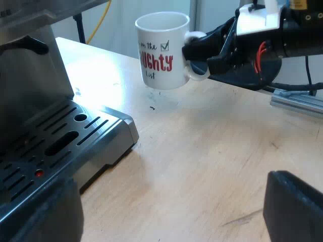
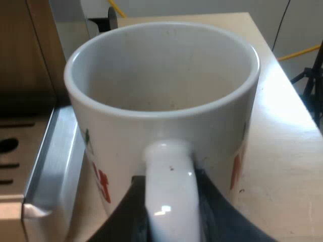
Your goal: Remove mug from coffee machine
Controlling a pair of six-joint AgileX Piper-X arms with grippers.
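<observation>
A white mug (image 1: 161, 50) with red lettering is held upright above the wooden table, a short way off the espresso machine's drip tray (image 1: 108, 132). My right gripper (image 1: 198, 50) is shut on the mug's handle (image 2: 170, 194), one black finger on each side of it. Seen from above, the mug (image 2: 161, 96) is empty, with the tray's metal edge (image 2: 48, 166) beside it. My left gripper (image 1: 166, 217) hangs open low over the table next to the tray, nothing between its fingers.
The machine's steel body (image 1: 30, 80) rises behind the slotted tray. An aluminium rail (image 1: 298, 101) lies on the table past the right arm. Bare wood (image 1: 202, 161) stretches between tray and rail. The table's edge (image 2: 282, 70) runs close beyond the mug.
</observation>
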